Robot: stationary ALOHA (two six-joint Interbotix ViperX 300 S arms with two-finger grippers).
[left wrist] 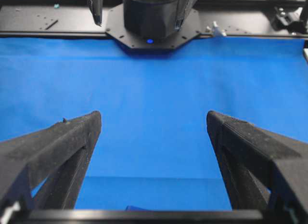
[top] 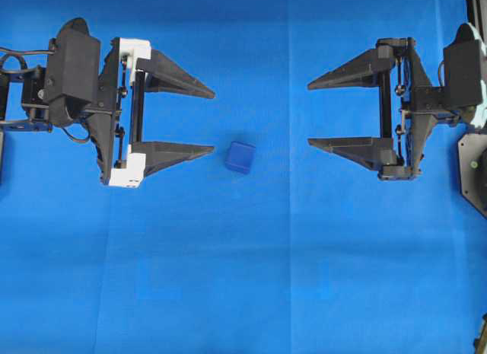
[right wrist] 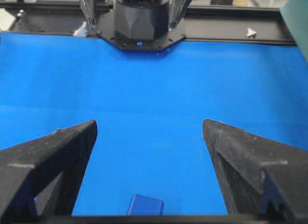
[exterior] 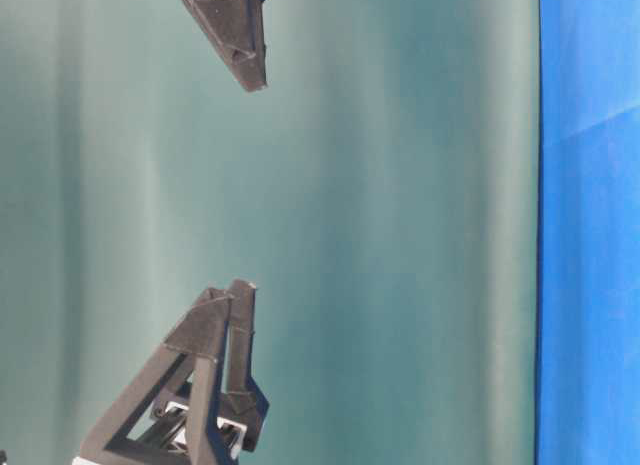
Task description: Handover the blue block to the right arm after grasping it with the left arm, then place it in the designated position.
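Note:
The blue block (top: 240,157) lies on the blue cloth (top: 251,278) near the middle, its label not visible. My left gripper (top: 213,119), with white brackets, is open and empty above the cloth; the block sits just past its lower fingertip. My right gripper (top: 310,114), all black, is open and empty, facing the left one from the right. In the left wrist view the left gripper (left wrist: 154,118) shows only a sliver of the block (left wrist: 142,208) at the bottom edge. In the right wrist view the block (right wrist: 145,204) lies low between the open fingers of the right gripper (right wrist: 149,124).
The right arm's black base (left wrist: 154,17) stands at the cloth's far edge in the left wrist view, and the left arm's base (right wrist: 142,17) in the right wrist view. The table-level view shows fingers of both grippers against a green backdrop.

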